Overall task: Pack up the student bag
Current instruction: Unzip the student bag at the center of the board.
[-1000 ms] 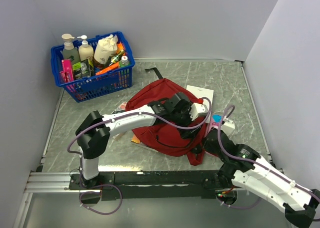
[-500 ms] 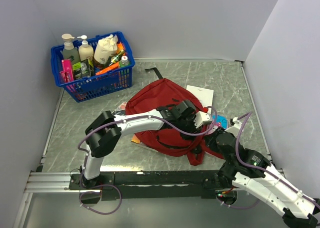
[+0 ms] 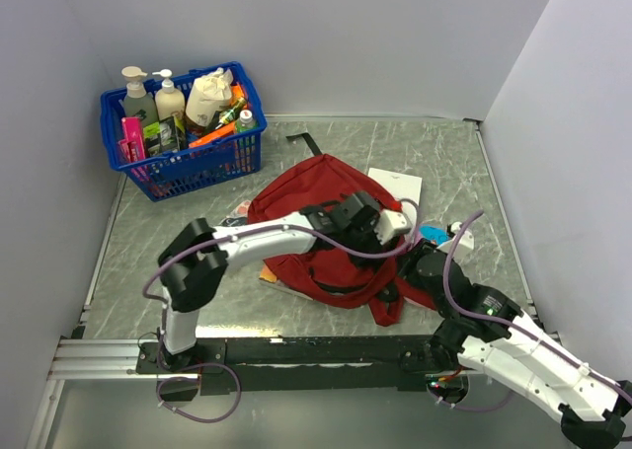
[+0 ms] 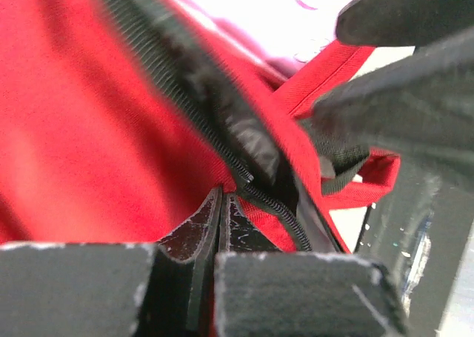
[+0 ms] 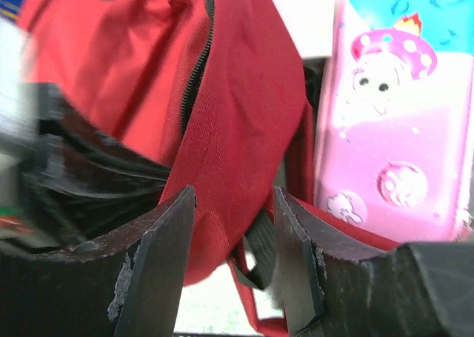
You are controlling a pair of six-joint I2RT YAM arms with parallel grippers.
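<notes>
The student bag [image 3: 311,187], dark red with black zippers, lies in the middle of the table. My left gripper [image 3: 393,224] rests on the bag's right side. In the left wrist view it [image 4: 221,202] is shut, tips pressed against the red fabric [image 4: 89,129] beside the black zipper [image 4: 185,100]; they pinch the fabric between them. My right gripper [image 3: 421,262] is at the bag's lower right corner. The right wrist view shows it [image 5: 232,196] open, straddling a fold of the red bag [image 5: 237,115] and a black strap loop [image 5: 261,255].
A pink and blue cartoon pencil case [image 5: 396,122] lies just right of the bag [image 3: 435,235]. A white sheet [image 3: 400,183] sits behind it. Flat books [image 3: 269,272] poke out under the bag's left side. A blue basket [image 3: 188,168] of bottles stands at the far left.
My left gripper has shut on the bag's right side near the zipper. My right gripper has opened wider and shifted in to the bag's lower right corner.
</notes>
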